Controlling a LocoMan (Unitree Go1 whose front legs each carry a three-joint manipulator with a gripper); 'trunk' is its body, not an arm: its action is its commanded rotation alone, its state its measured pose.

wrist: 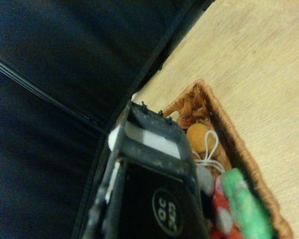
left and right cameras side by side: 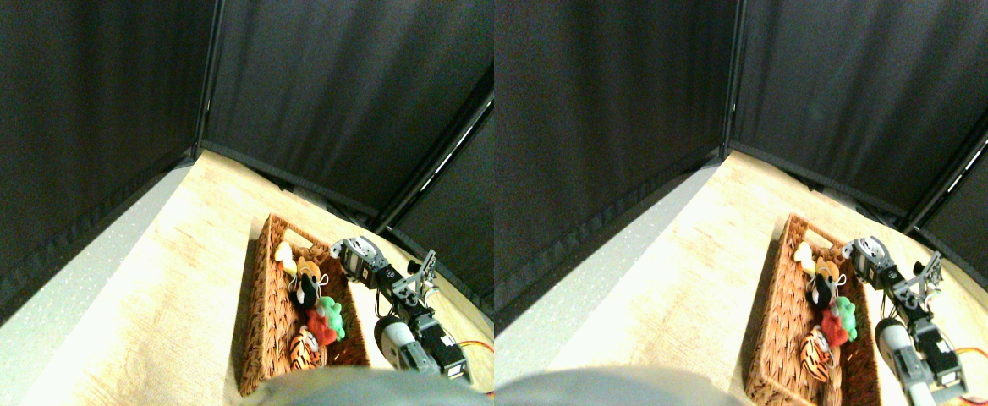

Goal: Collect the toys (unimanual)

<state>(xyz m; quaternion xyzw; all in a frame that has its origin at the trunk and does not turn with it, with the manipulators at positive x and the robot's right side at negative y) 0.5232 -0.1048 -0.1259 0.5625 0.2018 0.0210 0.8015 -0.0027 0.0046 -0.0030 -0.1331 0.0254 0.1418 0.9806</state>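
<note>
Several toys lie inside the long brown wicker basket [left and right cameras side by side: 267,313]: a yellow one [left and right cameras side by side: 285,254] at the far end, then an orange one [left and right cameras side by side: 309,271], a black-and-white one [left and right cameras side by side: 304,293], a red one [left and right cameras side by side: 318,326] with a green one [left and right cameras side by side: 334,316] beside it, and the striped tiger [left and right cameras side by side: 303,349] nearest me. My right gripper [left and right cameras side by side: 352,252] hovers by the basket's right rim near its far end, with no toy seen in it. In the wrist view the dark jaw frame stands over the basket [wrist: 215,107], with the orange toy [wrist: 199,137], its white loop, the red toy [wrist: 222,215] and the green toy [wrist: 245,205] beyond.
The basket stands on a pale wood floor [left and right cameras side by side: 198,271]. Black curtain walls [left and right cameras side by side: 79,110] close the left and far sides, meeting at a corner pole [left and right cameras side by side: 209,85]. A grey strip [left and right cameras side by side: 54,288] runs along the left wall's foot. My arm's motors [left and right cameras side by side: 414,338] sit right of the basket.
</note>
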